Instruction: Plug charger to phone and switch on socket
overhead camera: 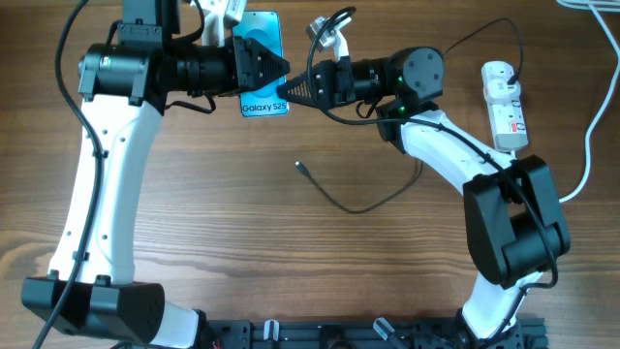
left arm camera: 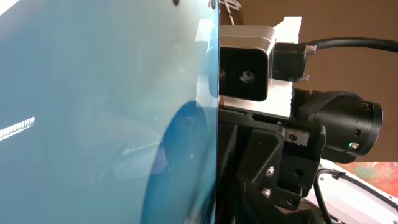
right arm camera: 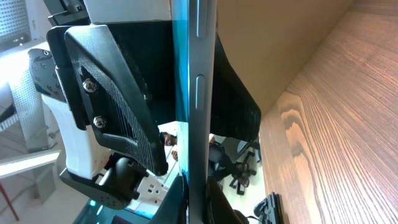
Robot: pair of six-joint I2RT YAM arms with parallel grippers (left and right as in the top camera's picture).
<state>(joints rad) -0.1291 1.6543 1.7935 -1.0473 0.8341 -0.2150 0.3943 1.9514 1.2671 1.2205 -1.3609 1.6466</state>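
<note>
The phone [overhead camera: 263,105], teal with a white "Galaxy S25" band, is held up at the back of the table, between both grippers. My left gripper [overhead camera: 269,66] is closing on it from the left. My right gripper [overhead camera: 291,90] is shut on its right edge. In the right wrist view the phone [right arm camera: 200,93] is edge-on between my right fingers [right arm camera: 198,199]. Its screen [left arm camera: 93,112] fills the left wrist view. The charger cable's metal tip [overhead camera: 299,166] lies free on the table. The white socket [overhead camera: 504,102] lies at the far right.
The black cable [overhead camera: 360,207] loops across the middle of the table toward the right arm. A thick white cord [overhead camera: 591,126] runs along the right edge. The right arm's camera [left arm camera: 245,68] is close beside the phone.
</note>
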